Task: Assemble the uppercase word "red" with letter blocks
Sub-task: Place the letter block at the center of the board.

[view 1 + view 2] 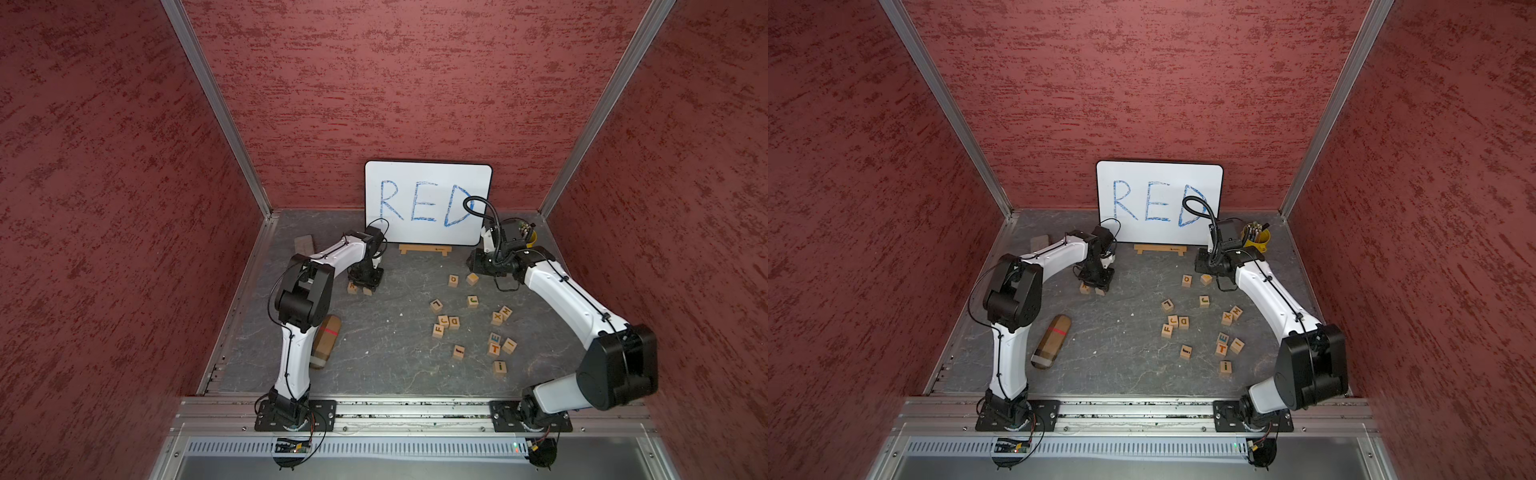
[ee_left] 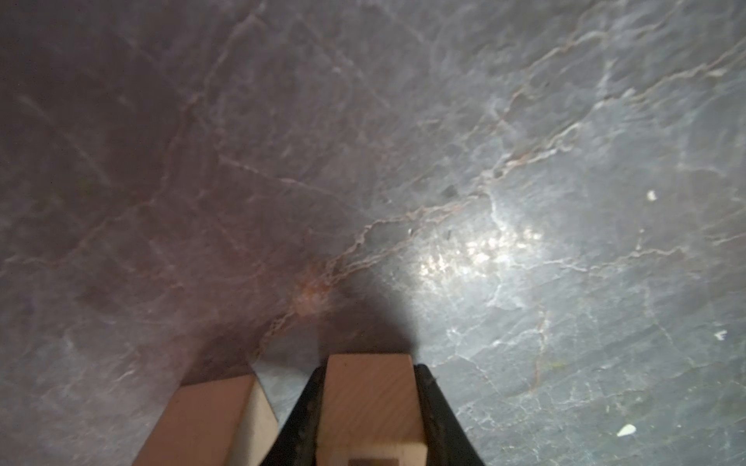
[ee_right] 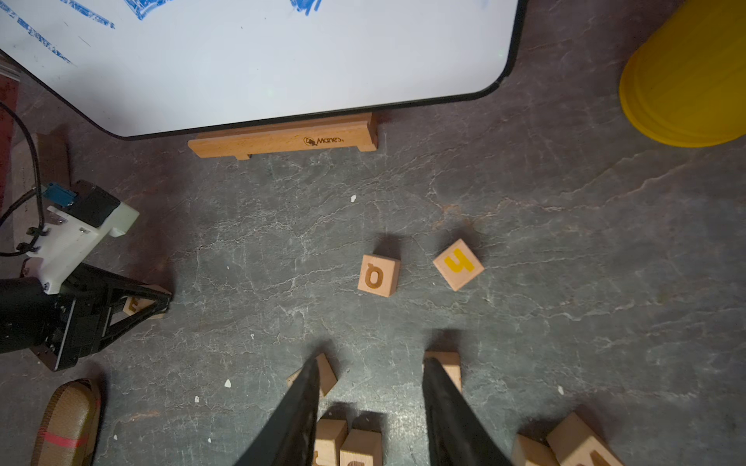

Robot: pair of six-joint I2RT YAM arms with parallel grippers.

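Note:
My left gripper (image 1: 367, 287) is down left of the table's centre, shut on a light-wood letter block (image 2: 369, 403) whose letter is hidden. That block stands close beside the R block (image 1: 352, 286), also a plain wood face (image 2: 210, 419) in the left wrist view, with a narrow gap between them. The D block (image 1: 454, 322) and a blue E block (image 1: 494, 337) lie among loose cubes on the right. My right gripper (image 3: 373, 363) hovers open at the far right, with nothing between its fingers.
A white board (image 1: 428, 199) reading RED leans at the back on a wooden stand (image 1: 424, 249). A yellow cup (image 1: 1257, 239) stands back right. A brown oblong pad (image 1: 326, 338) lies front left. Several other lettered cubes (image 1: 472, 301) are scattered on the right.

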